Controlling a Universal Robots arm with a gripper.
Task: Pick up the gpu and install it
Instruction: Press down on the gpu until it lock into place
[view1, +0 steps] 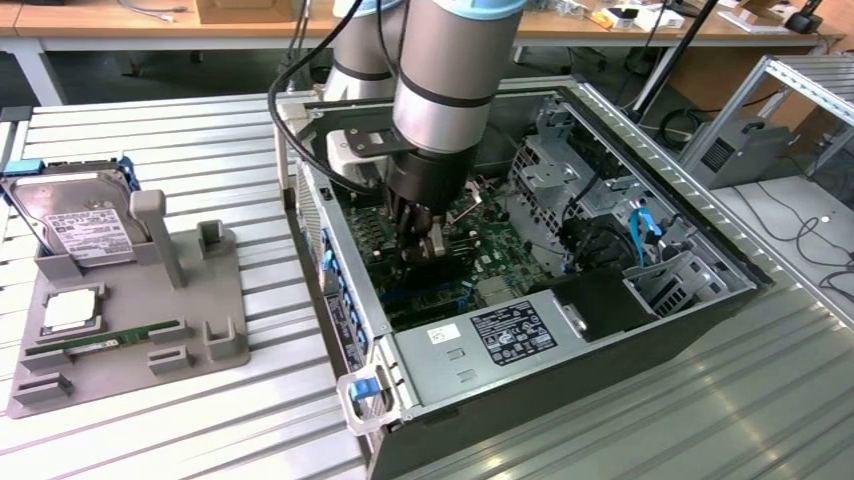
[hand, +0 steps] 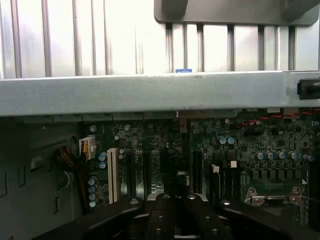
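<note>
One arm, dark gripper (view1: 424, 243) lowered inside the open grey computer case (view1: 441, 360).
Fingers nearly closed, pinching a thin dark card edge-on, likely the gpu (view1: 430, 232), just above the green motherboard (view1: 461, 262). Risk: card misaligned with the slot; pressing down could then jam or bend it.

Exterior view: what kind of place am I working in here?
Likely a lab or workshop bench for PC assembly: an open computer case on a slatted metal table, a grey parts fixture holding a hard drive, wooden desks behind.
</note>
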